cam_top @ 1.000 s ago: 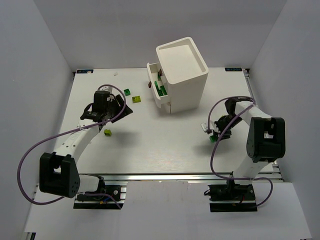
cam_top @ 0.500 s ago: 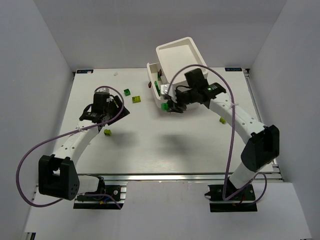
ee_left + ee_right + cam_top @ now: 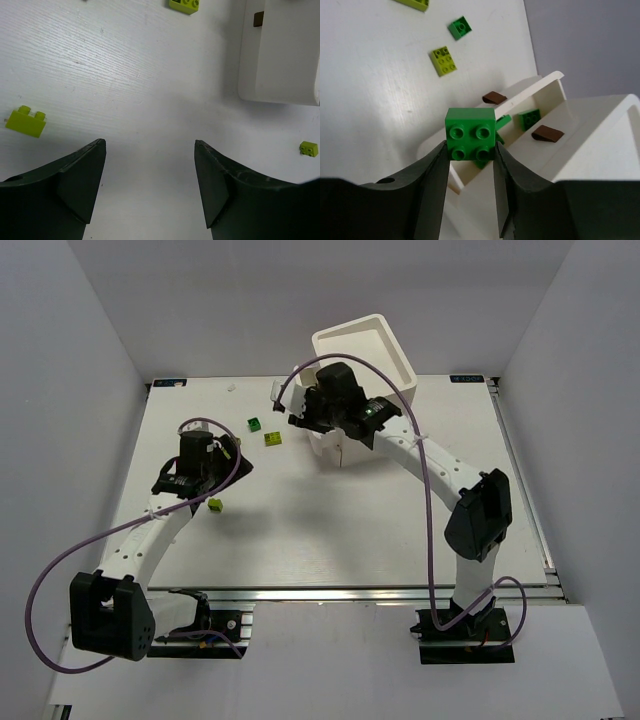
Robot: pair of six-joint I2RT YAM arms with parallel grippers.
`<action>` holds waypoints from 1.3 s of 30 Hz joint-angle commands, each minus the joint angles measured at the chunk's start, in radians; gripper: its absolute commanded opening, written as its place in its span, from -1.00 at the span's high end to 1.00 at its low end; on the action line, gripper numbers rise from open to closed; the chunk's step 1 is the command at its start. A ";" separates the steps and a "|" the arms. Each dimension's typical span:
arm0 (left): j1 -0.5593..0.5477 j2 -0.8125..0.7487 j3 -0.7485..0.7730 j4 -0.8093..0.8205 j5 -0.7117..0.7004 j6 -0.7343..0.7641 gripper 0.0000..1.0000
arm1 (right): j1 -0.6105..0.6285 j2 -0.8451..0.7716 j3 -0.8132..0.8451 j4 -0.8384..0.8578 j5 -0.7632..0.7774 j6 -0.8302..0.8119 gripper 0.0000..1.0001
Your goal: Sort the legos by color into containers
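Observation:
My right gripper (image 3: 470,150) is shut on a dark green four-stud lego (image 3: 470,134) and holds it over the near rim of a pulled-out white drawer (image 3: 540,82). That drawer holds other dark green legos (image 3: 530,118). Two brown knobs (image 3: 547,133) show. In the top view the right gripper (image 3: 298,412) is at the front of the white cabinet (image 3: 365,350). My left gripper (image 3: 150,145) is open and empty above bare table, with a yellow-green lego (image 3: 26,121) to its left. Loose on the table are a dark green lego (image 3: 255,423) and yellow-green legos (image 3: 272,439), (image 3: 214,505).
The right arm stretches diagonally across the table from its base to the cabinet. The left wrist view shows the cabinet's side (image 3: 280,55), another yellow-green lego (image 3: 308,148) to its right and one at the top edge (image 3: 184,4). White walls surround the table.
The right arm swung from the table's right side across to the cabinet's drawers, carrying the green lego. The left gripper drew back slightly toward the left.

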 commanded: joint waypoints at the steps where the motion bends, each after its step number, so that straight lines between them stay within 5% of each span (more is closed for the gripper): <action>1: 0.006 -0.022 0.002 0.002 -0.011 0.001 -0.62 | -0.003 0.041 0.040 0.049 0.067 -0.191 1.00; 11: 0.006 -0.056 -0.048 0.037 0.007 -0.008 -0.62 | -0.018 0.181 0.217 -0.190 0.058 -0.554 1.00; 35: 0.006 -0.102 -0.096 0.062 0.041 -0.005 -0.63 | -0.010 0.272 0.261 -0.357 0.334 -0.759 0.99; 36: 0.006 -0.102 -0.096 0.062 0.041 -0.003 -0.63 | -0.013 0.276 0.260 -0.359 0.338 -0.759 0.68; 39: 0.006 -0.102 -0.096 0.068 0.041 -0.005 -0.63 | -0.009 0.279 0.263 -0.362 0.343 -0.757 0.35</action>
